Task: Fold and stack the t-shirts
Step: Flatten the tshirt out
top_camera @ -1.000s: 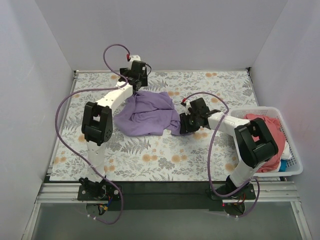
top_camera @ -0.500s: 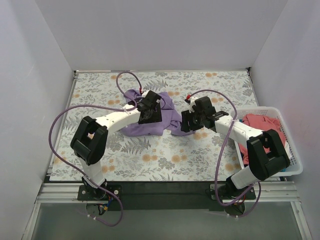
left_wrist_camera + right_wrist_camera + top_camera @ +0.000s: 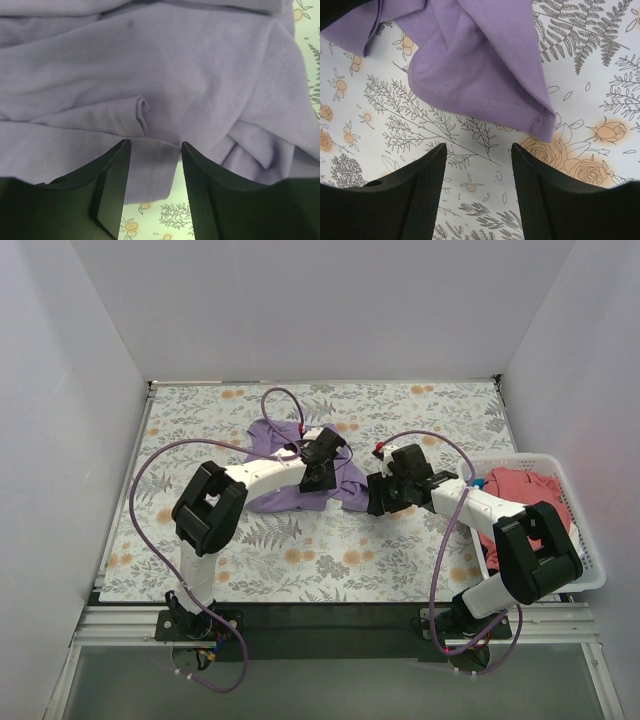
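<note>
A crumpled lavender t-shirt lies on the floral mat mid-table. My left gripper is over its near right part. In the left wrist view the gripper is open, and a stitched hem of the lavender shirt lies between the fingers. My right gripper is just right of the shirt. In the right wrist view it is open and empty over the mat, with a corner of the shirt just ahead of it. A coral-pink t-shirt lies in the basket.
A white slatted basket stands at the table's right edge, with bits of white and blue cloth near its front. The floral mat covers the table. White walls close in the left, back and right.
My left arm has swung from the shirt's far left edge across to its near right part. My right gripper has shifted slightly nearer and right. The shirt has bunched a little.
</note>
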`<action>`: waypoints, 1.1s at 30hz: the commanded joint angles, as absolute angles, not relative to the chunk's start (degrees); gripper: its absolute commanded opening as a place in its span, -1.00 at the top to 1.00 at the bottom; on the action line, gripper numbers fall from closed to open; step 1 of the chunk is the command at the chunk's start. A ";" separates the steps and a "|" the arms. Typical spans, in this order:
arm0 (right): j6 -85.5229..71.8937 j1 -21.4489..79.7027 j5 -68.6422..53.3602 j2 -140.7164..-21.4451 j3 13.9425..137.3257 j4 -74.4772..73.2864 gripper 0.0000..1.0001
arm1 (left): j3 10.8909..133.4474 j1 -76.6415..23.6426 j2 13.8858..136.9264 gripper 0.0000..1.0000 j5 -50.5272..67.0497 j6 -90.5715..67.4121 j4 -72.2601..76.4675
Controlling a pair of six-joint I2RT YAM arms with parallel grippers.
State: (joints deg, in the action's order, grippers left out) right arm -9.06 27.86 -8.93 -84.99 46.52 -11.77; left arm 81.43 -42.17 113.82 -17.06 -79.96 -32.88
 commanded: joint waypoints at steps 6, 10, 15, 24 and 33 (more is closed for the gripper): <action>-8.70 27.86 -9.14 -82.97 45.44 -9.14 -0.23 | 85.95 -43.33 116.01 0.23 -19.78 -80.95 -34.10; -8.53 27.86 -9.23 -82.79 45.00 -9.05 -0.23 | 85.78 -43.94 116.28 0.25 -20.30 -81.21 -34.98; -8.79 27.86 -9.40 -82.70 44.91 -8.62 -0.23 | 84.90 -44.38 115.93 0.35 -20.83 -81.65 -35.94; -9.05 27.86 -10.02 -82.88 44.74 -8.26 -0.23 | 83.85 -44.56 114.08 1.00 -22.41 -81.56 -36.82; -9.76 27.95 -12.13 -85.60 48.86 -8.00 -0.22 | 80.52 -44.47 100.67 1.00 -28.73 -79.98 -41.12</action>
State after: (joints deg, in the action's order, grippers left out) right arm -9.26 27.88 -10.76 -84.75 45.63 -10.09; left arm 81.84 -44.38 111.20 -23.24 -80.58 -38.52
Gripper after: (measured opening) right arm 0.610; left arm 0.007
